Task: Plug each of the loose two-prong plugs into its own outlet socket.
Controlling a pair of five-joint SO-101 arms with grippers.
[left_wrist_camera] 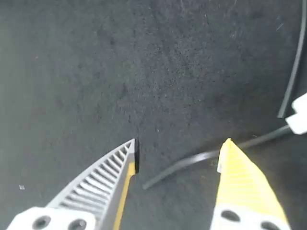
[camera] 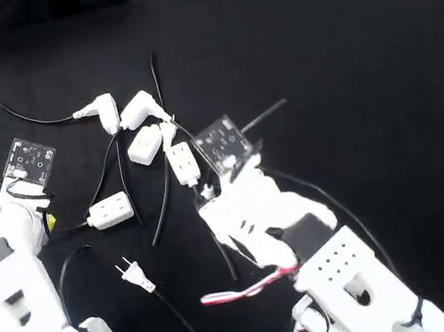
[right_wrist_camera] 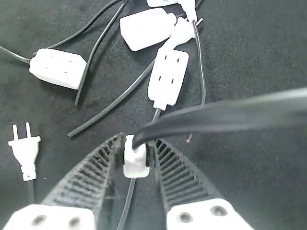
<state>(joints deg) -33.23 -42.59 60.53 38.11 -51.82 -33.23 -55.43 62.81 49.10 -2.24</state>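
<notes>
We hold plug [right_wrist_camera: 135, 163] pinched in right gripper [right_wrist_camera: 135, 143], near outlet socket [right_wrist_camera: 167, 76]. Next we must line prongs with slots, push straight; left gripper [left_wrist_camera: 180, 151] spread wide, empty; second plug [right_wrist_camera: 24, 149] lies loose.

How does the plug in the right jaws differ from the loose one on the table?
The held plug is clamped in the jaws of the right gripper; the loose plug lies free on the table. The loose plug's prongs show; a black cable crosses the held plug's tip. Both are white.
</notes>
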